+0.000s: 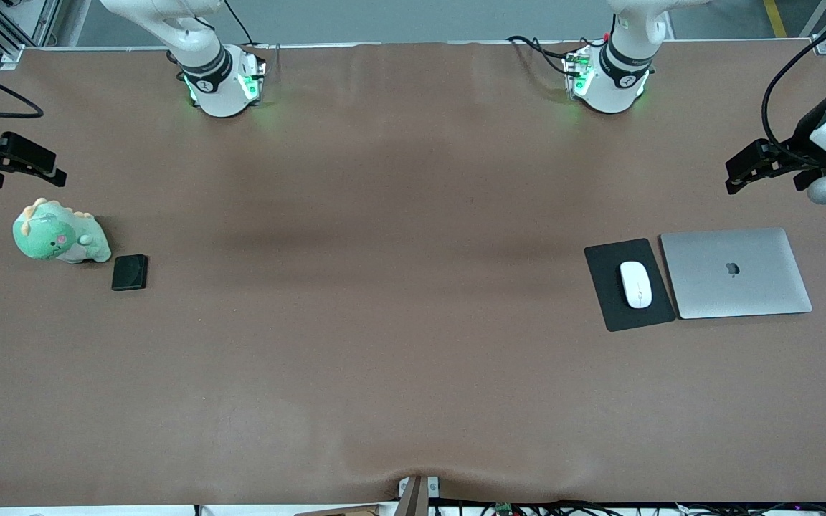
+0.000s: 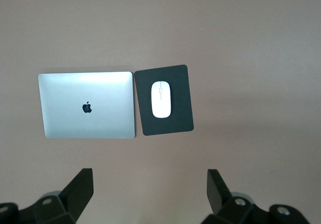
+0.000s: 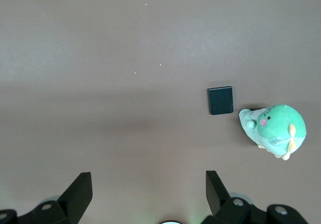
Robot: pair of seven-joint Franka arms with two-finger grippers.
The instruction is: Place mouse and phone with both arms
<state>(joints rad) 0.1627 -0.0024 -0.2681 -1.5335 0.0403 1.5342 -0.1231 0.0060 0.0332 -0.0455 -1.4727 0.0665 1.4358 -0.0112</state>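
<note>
Brown cloth-covered worktop (image 1: 399,287) inspected, with two white jointed arms based along its robot edge. Small glossy white oval mouse (image 1: 635,284) found lying flat on a matte black rectangular mouse pad (image 1: 610,304) toward the left arm's end of the worktop, thin grey line down its front middle seen in the left wrist view (image 2: 161,99). Pad (image 2: 178,121) set just beside a closed silver laptop (image 1: 736,272), near edges close together; laptop lid logo visible (image 2: 87,111). Small glossy black rounded-corner phone (image 1: 130,272) found flat on the cloth toward the right arm's end, well apart from the mouse, just beside a green plush dinosaur toy (image 1: 58,235) and slightly nearer the front camera than the toy; confirmed in the right wrist view, phone (image 3: 220,100) next to toy (image 3: 275,130), narrow gap between them. Left hand (image 1: 743,170) held up in the air over the worktop's edge at the left arm's end, above the laptop and pad, fingers (image 2: 80,189) spread wide, nothing gripped. Right hand (image 1: 26,163) held up in the air over the edge at the right arm's end, above the toy and phone, fingers (image 3: 79,191) spread wide, nothing gripped.
</note>
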